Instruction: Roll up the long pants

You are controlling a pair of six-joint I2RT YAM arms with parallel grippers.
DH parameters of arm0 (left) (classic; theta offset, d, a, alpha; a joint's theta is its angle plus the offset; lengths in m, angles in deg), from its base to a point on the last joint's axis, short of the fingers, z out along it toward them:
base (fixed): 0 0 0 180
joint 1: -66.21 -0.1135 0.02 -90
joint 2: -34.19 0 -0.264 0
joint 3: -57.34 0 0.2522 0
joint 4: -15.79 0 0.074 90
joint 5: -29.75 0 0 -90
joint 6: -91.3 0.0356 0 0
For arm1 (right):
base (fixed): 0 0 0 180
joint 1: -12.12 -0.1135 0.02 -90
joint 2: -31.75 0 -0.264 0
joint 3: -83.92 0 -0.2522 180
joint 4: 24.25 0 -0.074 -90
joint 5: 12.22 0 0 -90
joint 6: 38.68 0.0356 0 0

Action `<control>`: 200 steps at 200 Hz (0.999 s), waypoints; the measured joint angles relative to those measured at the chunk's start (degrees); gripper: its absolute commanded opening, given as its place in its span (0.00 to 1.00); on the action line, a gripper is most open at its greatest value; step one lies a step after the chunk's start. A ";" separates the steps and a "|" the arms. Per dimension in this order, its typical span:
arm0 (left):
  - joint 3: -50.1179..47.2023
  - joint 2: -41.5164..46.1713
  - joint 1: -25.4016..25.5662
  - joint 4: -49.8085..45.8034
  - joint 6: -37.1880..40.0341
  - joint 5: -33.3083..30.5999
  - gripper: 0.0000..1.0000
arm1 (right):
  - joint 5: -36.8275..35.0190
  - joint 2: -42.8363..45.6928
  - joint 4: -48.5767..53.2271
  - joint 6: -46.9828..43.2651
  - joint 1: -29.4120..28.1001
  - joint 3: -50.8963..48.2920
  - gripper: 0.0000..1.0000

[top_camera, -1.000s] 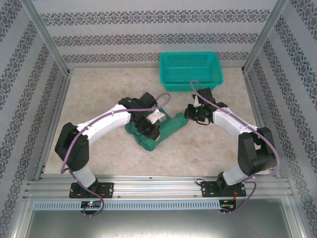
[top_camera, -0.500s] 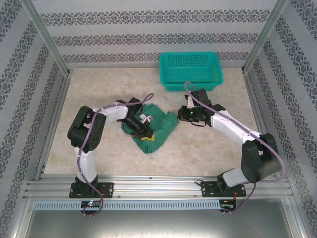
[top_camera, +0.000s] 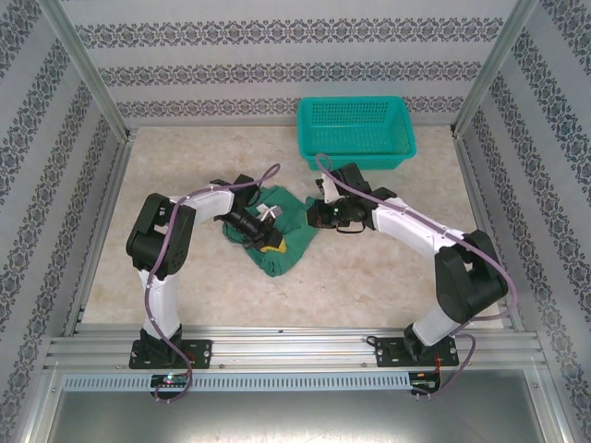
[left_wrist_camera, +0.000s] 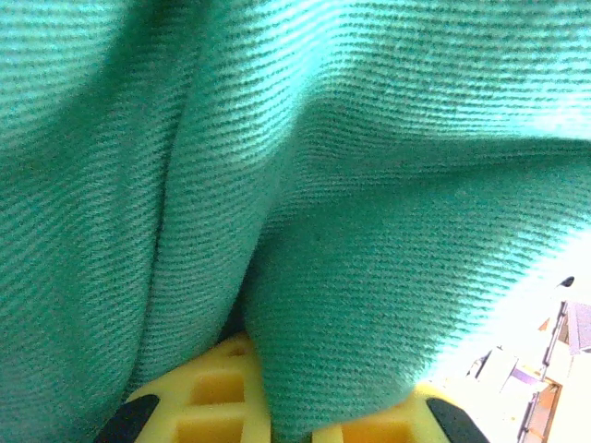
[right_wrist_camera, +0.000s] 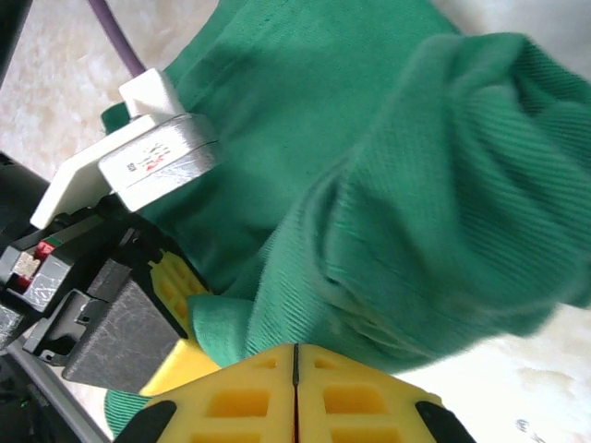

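No text, brand, number or sign can be read. In the right wrist view a few small dark and red printed marks are seen on the grey face of a white box (right_wrist_camera: 157, 161), but they are too small and blurred to be made out.
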 measured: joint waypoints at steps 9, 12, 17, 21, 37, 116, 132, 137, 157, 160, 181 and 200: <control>0.02 0.00 0.02 -0.11 0.24 0.15 0.00 | 0.39 -0.92 -0.02 -0.15 -0.33 0.72 0.10; 0.02 0.00 0.02 -0.11 0.31 0.15 0.00 | 0.55 -1.31 -0.20 -0.17 -0.35 0.96 0.10; 0.02 0.00 0.02 -0.15 0.48 0.17 0.00 | 0.85 -1.99 -0.24 -0.33 -0.59 1.46 0.10; 0.02 0.00 0.00 -0.22 0.66 0.22 0.00 | 1.11 -2.64 -0.28 -0.37 -0.59 1.88 0.10; 0.02 0.02 -0.04 -0.33 1.07 0.50 0.01 | 1.62 -5.62 -0.50 -0.76 -0.59 3.74 0.10; 0.20 4.13 -0.59 -0.74 2.86 -1.46 0.16 | 6.93 -26.82 -2.58 -0.48 -0.79 18.64 0.04; 0.46 6.84 -0.76 -1.20 3.23 -6.05 0.23 | 8.07 -28.89 -2.67 -0.04 -1.09 21.27 0.04; 0.52 7.76 -0.76 -1.51 3.26 -7.72 0.25 | 8.39 -29.33 -2.84 0.02 -1.22 21.73 0.04; 1.29 13.09 -0.70 -4.11 3.61 -16.63 0.41 | 8.87 -30.27 -3.61 0.57 -1.33 22.38 0.03; 1.46 14.03 -0.59 -4.66 3.91 -18.16 0.40 | 8.94 -30.36 -3.72 0.59 -1.31 22.38 0.03; 2.27 20.63 1.16 -6.47 4.02 -28.72 0.37 | 9.18 -30.56 -4.11 1.01 -1.18 22.38 0.03; 2.16 25.66 5.29 -6.25 4.11 -36.72 0.41 | 9.29 -30.58 -4.20 1.77 -1.03 22.36 0.02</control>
